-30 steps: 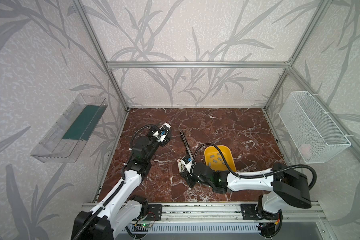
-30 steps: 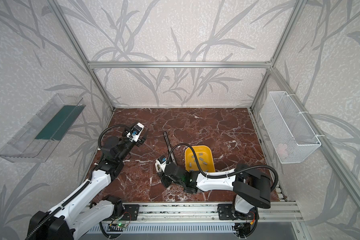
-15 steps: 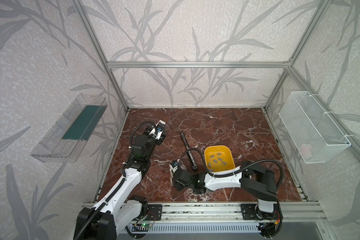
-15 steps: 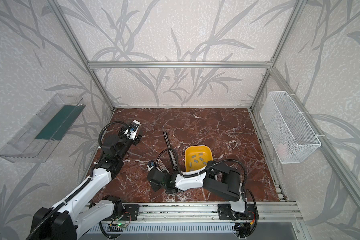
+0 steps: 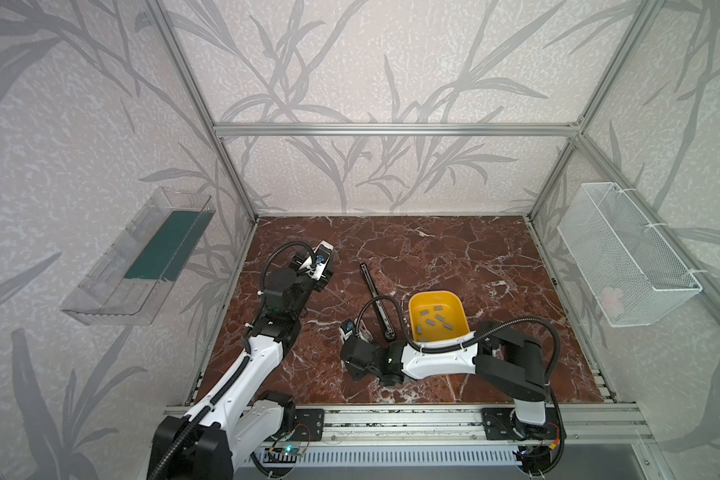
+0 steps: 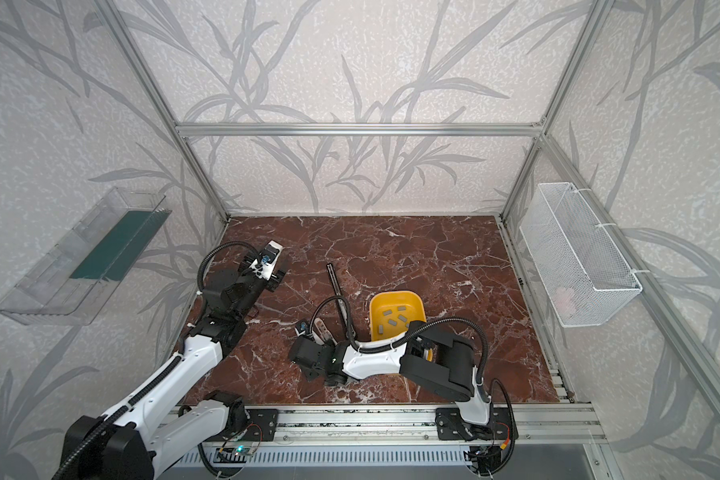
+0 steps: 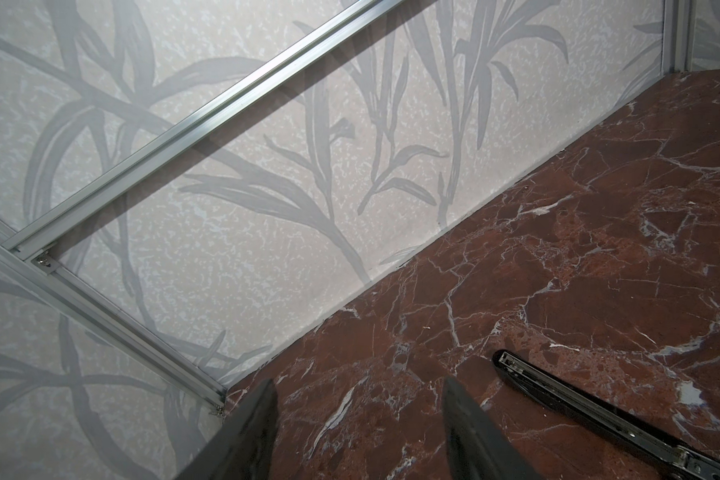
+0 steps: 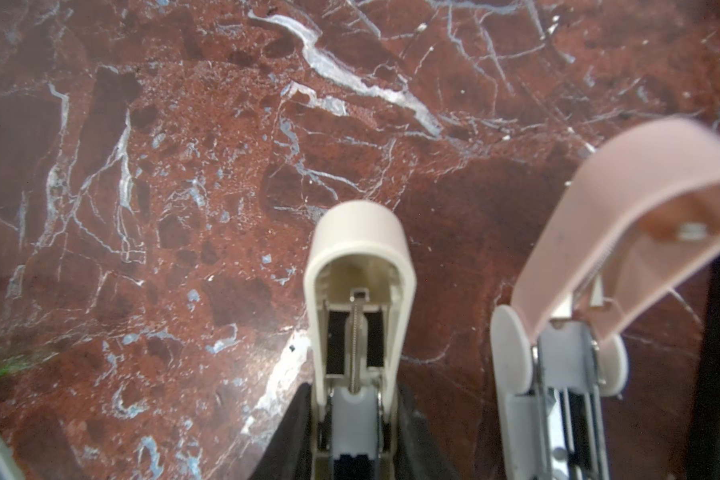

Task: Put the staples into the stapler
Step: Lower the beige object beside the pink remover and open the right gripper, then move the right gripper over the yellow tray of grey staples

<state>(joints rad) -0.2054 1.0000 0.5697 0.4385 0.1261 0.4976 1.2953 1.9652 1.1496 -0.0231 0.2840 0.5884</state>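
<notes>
At the bottom edge of both top views runs the aluminium rail (image 5: 391, 419) that carries both arms. Just above it, lower centre, the right gripper (image 8: 356, 399) is clenched on the hinge end of a cream stapler (image 8: 358, 257); its lid is swung back, so the feed channel and spring lie bare, probably held that way so a strip can be dropped in. A pink stapler (image 8: 641, 187), also hinged open, sits just beside it, outside the grip.

The staples (image 5: 433, 322) are not yet picked; they lie loose as small grey strips in a yellow tray (image 5: 432, 294), right of centre and near the held stapler, which keeps the fetch short. A long black bar (image 5: 377, 297) with a metal channel, seemingly another opened stapler, lies between the two arms.

Left of centre, the left gripper (image 7: 362, 432) stands released, nothing between its fingers (image 7: 474, 436), pointing toward the back wall; I judge it is free to fetch a strip.

The table (image 5: 454, 249) is red-brown marble with white veins; leaf-patterned walls enclose it, with a clear shelf (image 5: 142, 257) at mid-left and a wire basket (image 5: 624, 257) at mid-right.
</notes>
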